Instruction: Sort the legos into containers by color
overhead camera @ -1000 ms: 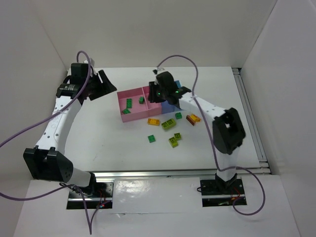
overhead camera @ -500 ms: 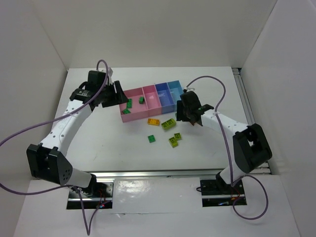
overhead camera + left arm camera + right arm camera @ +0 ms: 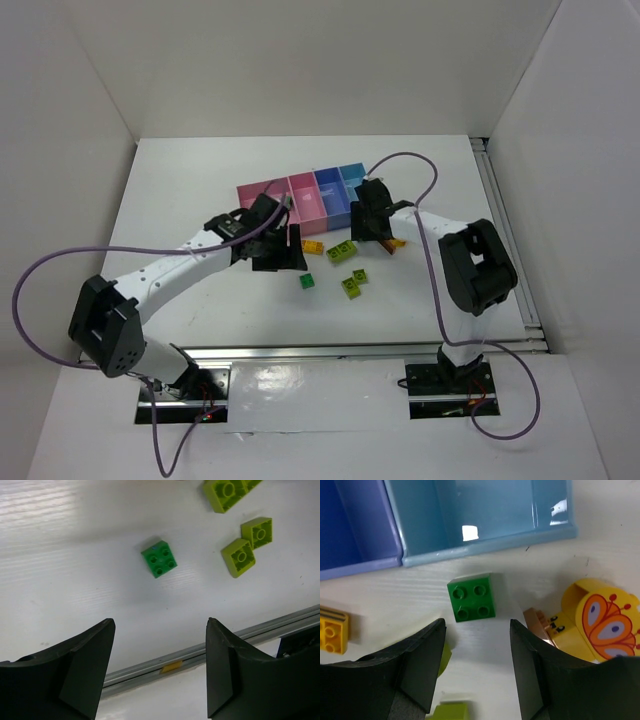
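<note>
The row of bins stands at the back: wide pink point(image 3: 250, 190), pink point(image 3: 303, 193), violet-blue point(image 3: 328, 190) and light blue point(image 3: 350, 180). My left gripper point(image 3: 288, 260) is open and empty, in front of the pink bins. A dark green brick point(image 3: 159, 559) lies just ahead of it, also in the top view point(image 3: 307, 281). My right gripper point(image 3: 476, 625) is open and empty, low over the table. Another dark green brick point(image 3: 471, 597) lies just beyond its fingertips, close to the light blue bin's front wall point(image 3: 485, 545). Lime-green bricks point(image 3: 342, 251) point(image 3: 354, 283) lie between the arms.
An orange-yellow brick point(image 3: 313, 246) lies in front of the pink bin. A yellow butterfly piece point(image 3: 600, 622) and a brown-orange piece point(image 3: 537, 620) lie right of my right gripper. The metal rail at the table's near edge point(image 3: 210, 650) shows past my left fingers.
My left arm swung from the back left corner to the table in front of the pink bins. My right gripper left the bins and came down by the dark green brick.
</note>
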You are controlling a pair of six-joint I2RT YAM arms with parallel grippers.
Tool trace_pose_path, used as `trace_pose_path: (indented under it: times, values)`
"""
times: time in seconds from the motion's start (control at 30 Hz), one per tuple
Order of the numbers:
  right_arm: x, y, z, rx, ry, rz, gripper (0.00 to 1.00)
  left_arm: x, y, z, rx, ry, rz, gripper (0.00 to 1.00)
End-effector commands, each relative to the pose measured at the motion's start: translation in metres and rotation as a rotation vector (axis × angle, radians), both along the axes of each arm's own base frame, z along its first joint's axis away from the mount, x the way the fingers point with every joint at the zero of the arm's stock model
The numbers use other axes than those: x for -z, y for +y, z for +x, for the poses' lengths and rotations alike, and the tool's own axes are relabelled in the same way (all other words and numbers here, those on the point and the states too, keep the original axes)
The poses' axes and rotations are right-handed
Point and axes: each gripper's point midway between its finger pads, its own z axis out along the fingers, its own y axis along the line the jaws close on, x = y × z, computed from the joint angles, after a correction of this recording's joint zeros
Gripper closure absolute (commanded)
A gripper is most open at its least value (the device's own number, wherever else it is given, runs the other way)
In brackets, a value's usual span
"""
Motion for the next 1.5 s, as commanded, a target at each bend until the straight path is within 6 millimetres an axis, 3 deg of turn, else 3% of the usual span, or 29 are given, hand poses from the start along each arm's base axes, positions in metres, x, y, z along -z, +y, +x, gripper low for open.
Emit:
trace_pose_path:
  times: [0.0,0.17,0.4,0.47,0.5,0.53,0.63,0.87,1.13,1.47]
  values:
    - [-0.011,0.004,0.028,0.003,-0.079,-0.005,0.38,0.005,-0.024,0.002,-0.036,-0.008,-0.026,0.24]
    - [0.002,0.002,0.035,0.011,-0.07,-0.01,0.37,0.022,-0.037,-0.002,-0.042,0.018,-0.003,0.23]
    - [-0.001,0.003,0.042,0.039,-0.123,0.01,0.4,0.049,-0.037,0.007,-0.068,0.041,0.053,0.24]
    - [0.0,0.003,0.043,0.039,-0.132,0.015,0.49,0.056,-0.038,0.01,-0.091,0.056,0.064,0.26]
    - [-0.002,0.003,0.042,0.04,-0.142,0.02,0.62,0.068,-0.037,0.008,-0.091,0.08,0.087,0.28]
    - [0.001,0.003,0.039,0.034,-0.131,0.022,0.67,0.069,-0.039,0.011,-0.102,0.085,0.084,0.3]
    - [-0.016,0.003,0.038,0.042,-0.163,0.045,0.76,0.077,-0.041,0.012,-0.124,0.108,0.09,0.3]
    - [-0.046,0.0,0.016,0.048,-0.186,0.107,0.76,0.1,-0.034,0.011,-0.146,0.153,0.137,0.32]
    - [-0.07,-0.004,-0.001,0.036,-0.202,0.13,0.76,0.104,-0.042,0.02,-0.146,0.137,0.121,0.32]
    - [-0.067,-0.009,-0.007,0.042,-0.186,0.114,0.76,0.104,-0.037,0.021,-0.139,0.119,0.141,0.51]
